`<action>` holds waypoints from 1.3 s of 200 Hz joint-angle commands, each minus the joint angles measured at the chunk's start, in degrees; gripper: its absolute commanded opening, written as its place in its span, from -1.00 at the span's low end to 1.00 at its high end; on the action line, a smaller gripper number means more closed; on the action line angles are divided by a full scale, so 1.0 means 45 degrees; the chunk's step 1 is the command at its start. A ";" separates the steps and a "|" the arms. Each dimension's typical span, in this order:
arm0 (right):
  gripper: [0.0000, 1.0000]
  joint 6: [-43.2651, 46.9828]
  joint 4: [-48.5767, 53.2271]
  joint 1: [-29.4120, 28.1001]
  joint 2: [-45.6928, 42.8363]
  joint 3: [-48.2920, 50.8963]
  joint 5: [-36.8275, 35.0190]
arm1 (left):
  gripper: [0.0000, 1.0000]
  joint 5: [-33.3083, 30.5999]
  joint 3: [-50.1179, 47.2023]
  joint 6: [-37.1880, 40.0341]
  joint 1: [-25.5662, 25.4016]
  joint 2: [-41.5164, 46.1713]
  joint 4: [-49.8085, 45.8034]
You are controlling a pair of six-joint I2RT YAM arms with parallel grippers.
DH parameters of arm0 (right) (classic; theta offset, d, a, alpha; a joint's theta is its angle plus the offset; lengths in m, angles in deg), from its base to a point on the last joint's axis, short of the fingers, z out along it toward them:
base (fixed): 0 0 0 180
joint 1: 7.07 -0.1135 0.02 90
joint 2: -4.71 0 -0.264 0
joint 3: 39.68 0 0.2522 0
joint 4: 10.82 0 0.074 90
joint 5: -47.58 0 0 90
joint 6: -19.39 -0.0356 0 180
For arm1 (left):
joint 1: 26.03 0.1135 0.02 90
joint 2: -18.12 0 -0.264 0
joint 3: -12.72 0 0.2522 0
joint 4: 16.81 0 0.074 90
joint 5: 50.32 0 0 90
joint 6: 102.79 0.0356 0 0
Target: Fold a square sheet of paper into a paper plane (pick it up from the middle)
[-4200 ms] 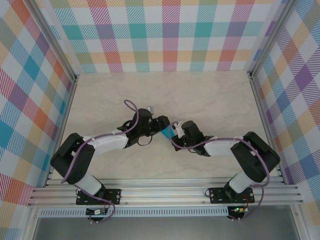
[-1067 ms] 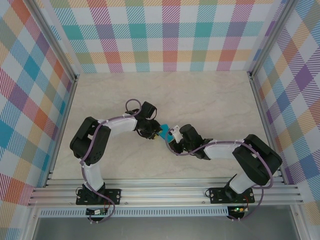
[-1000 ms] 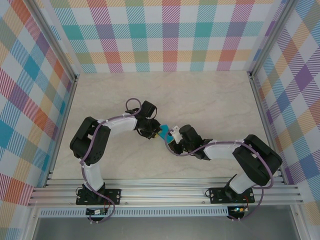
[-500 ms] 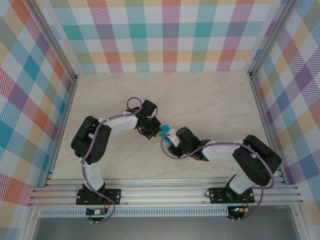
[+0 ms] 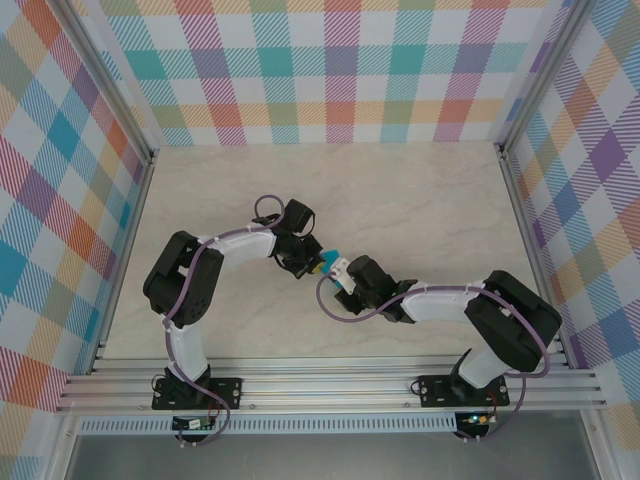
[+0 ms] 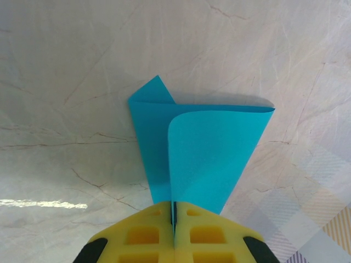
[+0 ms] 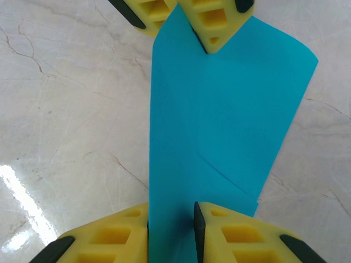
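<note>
Bright, even light is filling the room. White glare is shining on the desk (image 7: 55,109), and everything is looking sharp, with soft shadows.

Your top view looks down from above and behind the arm bases over the whole table (image 5: 420,190); both wrist views sit close (along their own yellow fingers (image 6: 142,241)), sharing the teal paper (image 7: 219,120).

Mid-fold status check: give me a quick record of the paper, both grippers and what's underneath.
paper: teal, partly folded, one flap curling, spanning between both grippers
left gripper: shut on the paper's narrow end
right gripper: jaws apart, paper running between them
table: pale marbled surface under the paper
fold state: not yet a finished plane
</note>
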 commanded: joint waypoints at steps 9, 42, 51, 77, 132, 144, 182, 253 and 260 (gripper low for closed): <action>-0.48 0.0264 0.0119 -0.0118 0.0267 -0.0407 -0.0286 | -1.00 0.0310 0.0191 0.0083 0.0174 -0.0037 -0.0003; -0.51 0.0190 0.0055 -0.0126 0.0268 -0.0439 -0.0207 | -1.00 0.0337 0.0210 0.0097 0.0174 -0.0036 -0.0022; -0.52 0.0176 0.0111 -0.0115 0.0306 -0.0460 -0.0213 | -1.00 0.0330 0.0210 0.0106 0.0174 -0.0019 -0.0027; -0.57 0.0130 0.0214 -0.0117 0.0331 -0.0520 -0.0304 | -1.00 0.0293 0.0170 0.0145 0.0177 0.0049 -0.0061; -0.67 0.0069 0.0458 -0.0131 0.0445 -0.0618 -0.0456 | -1.00 0.0278 0.0244 0.0175 0.0193 0.0075 -0.0086; -0.72 -0.0017 0.0503 -0.0120 0.0467 -0.0640 -0.0483 | -1.00 0.0233 0.0264 0.0236 0.0213 0.0116 -0.0156; -0.94 -0.0671 0.0659 -0.0119 0.0443 -0.0736 -0.0477 | -0.98 -0.0034 0.0279 0.0487 0.0213 0.0319 -0.0371; -1.00 -0.2715 0.0404 0.0481 0.0410 -0.0869 0.1836 | 0.31 -0.2628 0.0375 0.1835 0.0213 0.2203 -0.2237; -1.00 -0.2990 0.0301 0.0627 0.0375 -0.0821 0.2254 | 0.40 -0.2815 0.0302 0.1966 0.0213 0.2471 -0.2301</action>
